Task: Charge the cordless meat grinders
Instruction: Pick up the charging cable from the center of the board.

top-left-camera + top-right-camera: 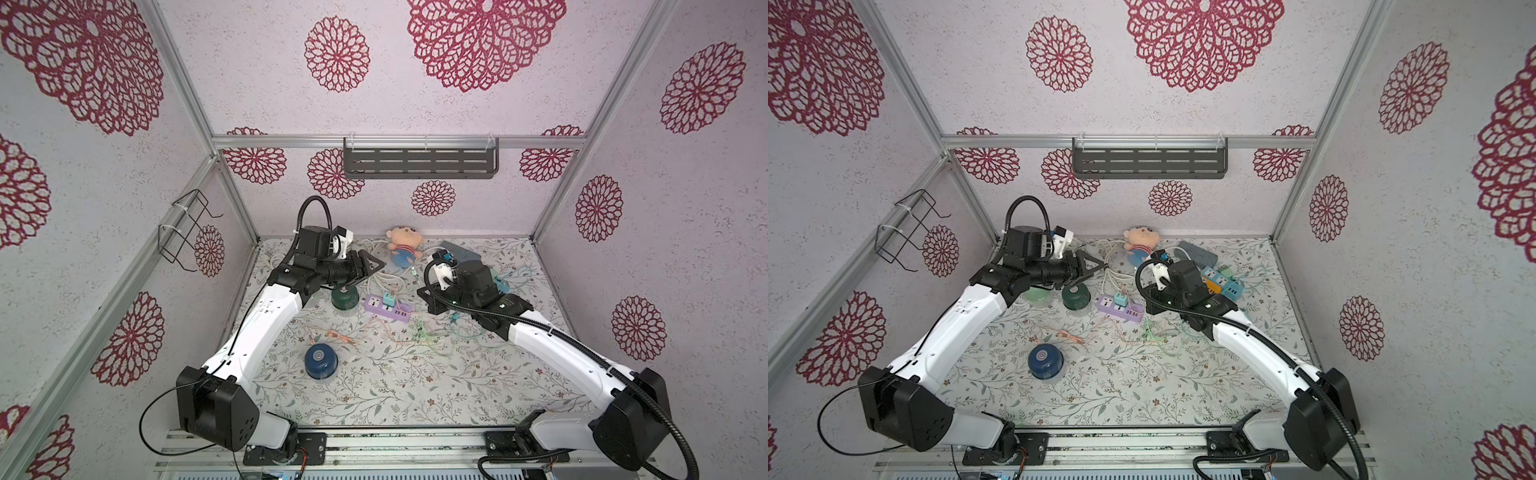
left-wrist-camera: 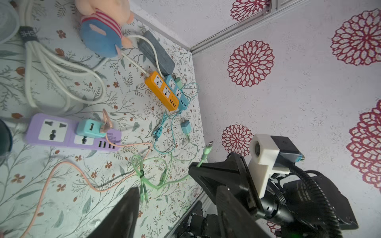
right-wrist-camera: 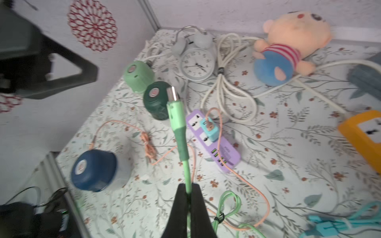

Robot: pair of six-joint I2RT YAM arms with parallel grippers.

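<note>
Right gripper (image 3: 188, 188) clamped on green cable (image 3: 181, 144); dark green grinder (image 3: 156, 101) lies ahead, apart

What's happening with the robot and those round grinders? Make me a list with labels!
Grinders: light green grinder, dark green grinder, navy blue grinder, all standing on the table
Right gripper: shut on the green cable, plug end sticking out
Left gripper: open, holding nothing
Purple power strip: teal adapter plugged in, orange cable in the adapter
Also there: alarm clock, plush toy
</note>
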